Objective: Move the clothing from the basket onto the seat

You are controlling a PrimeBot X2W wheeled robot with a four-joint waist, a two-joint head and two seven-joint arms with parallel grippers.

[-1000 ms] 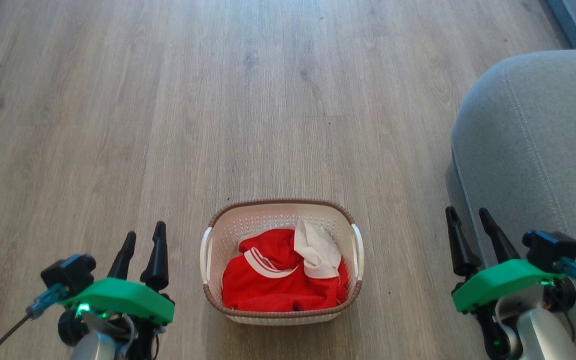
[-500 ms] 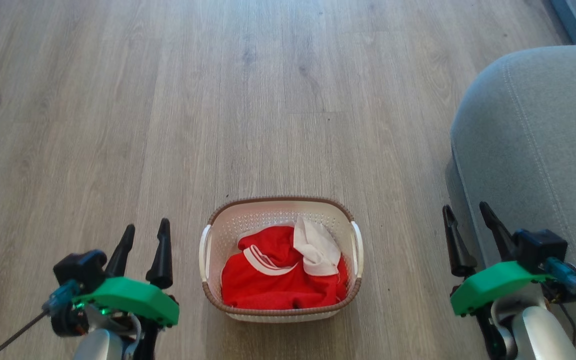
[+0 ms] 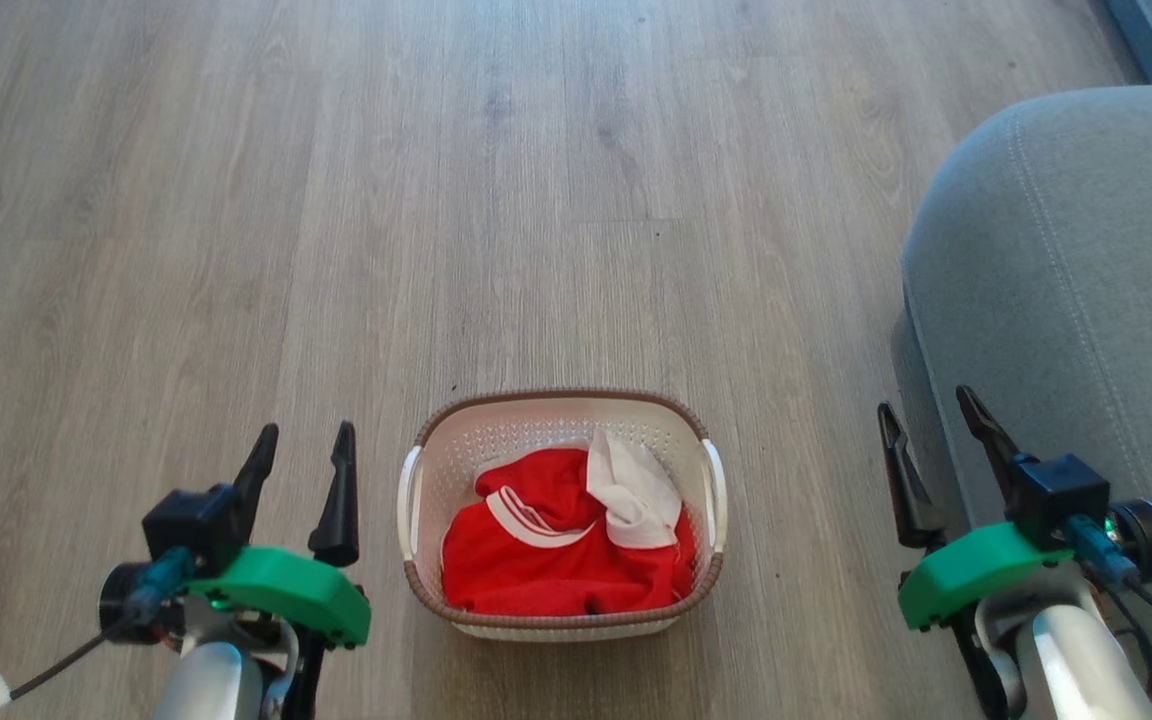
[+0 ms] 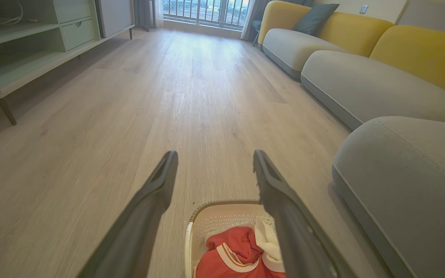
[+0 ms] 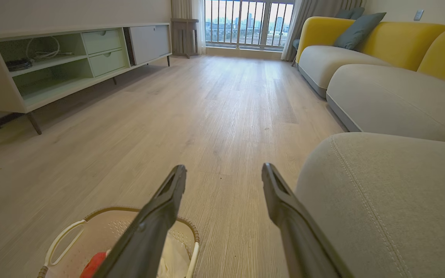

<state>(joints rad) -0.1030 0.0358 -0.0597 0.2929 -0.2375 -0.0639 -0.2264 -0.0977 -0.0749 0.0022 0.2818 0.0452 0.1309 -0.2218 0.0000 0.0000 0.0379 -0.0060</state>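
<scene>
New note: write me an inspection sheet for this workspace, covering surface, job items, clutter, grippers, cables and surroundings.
Surface: pale wood-plank floor.
Job's things: bright red and white sports clothing crumpled inside the small oval cream plastic basket with a brown rim; large grey fabric seat cushion on the robot's right, no clothing on the part in view.
Clutter: nothing seen.
Grippers: left gripper and right gripper both open and empty, either side of the basket.
Cables: thin dark cable at the left wrist; coiled cords on a shelf.
Surroundings: pale green low cabinet, yellow-backed grey sofa, barred window.
</scene>
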